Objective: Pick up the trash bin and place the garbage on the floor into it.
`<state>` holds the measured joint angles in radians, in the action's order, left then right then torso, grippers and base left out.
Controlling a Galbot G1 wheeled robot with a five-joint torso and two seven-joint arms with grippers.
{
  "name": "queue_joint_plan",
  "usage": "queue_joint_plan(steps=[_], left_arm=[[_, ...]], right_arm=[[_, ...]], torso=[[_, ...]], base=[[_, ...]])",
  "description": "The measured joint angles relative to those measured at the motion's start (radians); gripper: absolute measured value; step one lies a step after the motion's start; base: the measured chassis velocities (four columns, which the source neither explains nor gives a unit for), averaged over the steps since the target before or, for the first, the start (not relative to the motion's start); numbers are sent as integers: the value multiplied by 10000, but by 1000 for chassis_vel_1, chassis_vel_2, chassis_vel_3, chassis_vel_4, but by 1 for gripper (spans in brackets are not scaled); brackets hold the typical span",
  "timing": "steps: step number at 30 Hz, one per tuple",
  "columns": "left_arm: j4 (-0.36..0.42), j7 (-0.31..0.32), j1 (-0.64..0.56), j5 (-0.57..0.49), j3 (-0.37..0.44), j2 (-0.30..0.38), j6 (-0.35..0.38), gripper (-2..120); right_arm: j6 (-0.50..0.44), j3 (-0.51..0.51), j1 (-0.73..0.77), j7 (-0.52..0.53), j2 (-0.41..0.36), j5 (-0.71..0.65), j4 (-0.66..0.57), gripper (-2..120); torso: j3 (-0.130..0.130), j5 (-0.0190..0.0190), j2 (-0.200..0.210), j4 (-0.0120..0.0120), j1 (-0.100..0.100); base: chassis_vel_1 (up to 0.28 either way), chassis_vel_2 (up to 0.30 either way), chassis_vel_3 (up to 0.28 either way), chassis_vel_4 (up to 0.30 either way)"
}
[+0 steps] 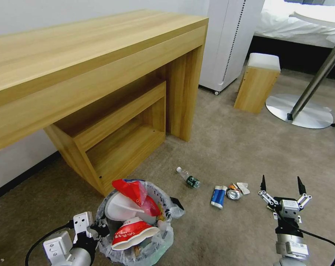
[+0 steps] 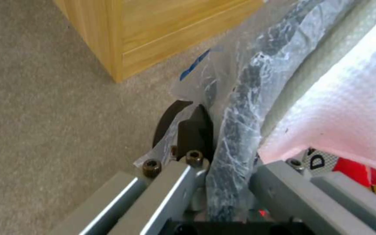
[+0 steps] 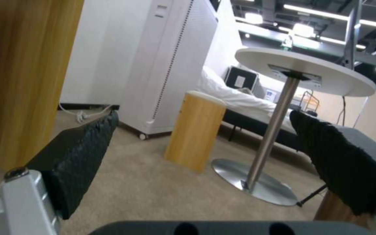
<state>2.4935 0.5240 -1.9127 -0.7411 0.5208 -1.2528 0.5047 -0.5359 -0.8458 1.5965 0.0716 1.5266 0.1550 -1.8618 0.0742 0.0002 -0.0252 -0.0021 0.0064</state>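
Note:
The trash bin [image 1: 163, 236], lined with a clear crinkled bag, stands on the carpet at the lower left. Inside it lie a white slipper [image 1: 119, 210], a red wrapper [image 1: 135, 193] and a red-white cup [image 1: 132, 231]. My left gripper [image 1: 100, 229] is shut on the bin's left rim [image 2: 240, 114], with one black finger [image 2: 194, 130] outside the bag. On the floor to the right lie more garbage: a small bottle [image 1: 188, 177], a blue-white packet [image 1: 218, 196], a crushed can [image 1: 233, 194] and a white scrap [image 1: 243, 187]. My right gripper [image 1: 281, 184] hovers open to the right of them, its pads [image 3: 79, 156] wide apart.
A wooden desk [image 1: 101, 74] with a lower shelf stands just behind the bin. Farther back are a white wheeled cabinet [image 1: 230, 37], a wooden stool [image 1: 258, 83] and a round table's metal base [image 1: 298, 111]. Open carpet lies between the litter and the stool.

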Motion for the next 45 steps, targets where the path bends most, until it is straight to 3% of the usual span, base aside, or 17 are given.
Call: queue_joint_plan(steps=[20,45], left_arm=[[-253,-357,-189,934,-321,-232,-87,0],[-305,-508,-301,1472,-607,-311,-123,0]], right_arm=[[-126,190,-184,765,48,779,196,100],[-195,196,-299,88,74,146,364,100]], torso=[[-1,-1,0,0,1],[-1,-1,0,0,0]], base=[[-49,55,44,-51],[-8,7,7,-8]])
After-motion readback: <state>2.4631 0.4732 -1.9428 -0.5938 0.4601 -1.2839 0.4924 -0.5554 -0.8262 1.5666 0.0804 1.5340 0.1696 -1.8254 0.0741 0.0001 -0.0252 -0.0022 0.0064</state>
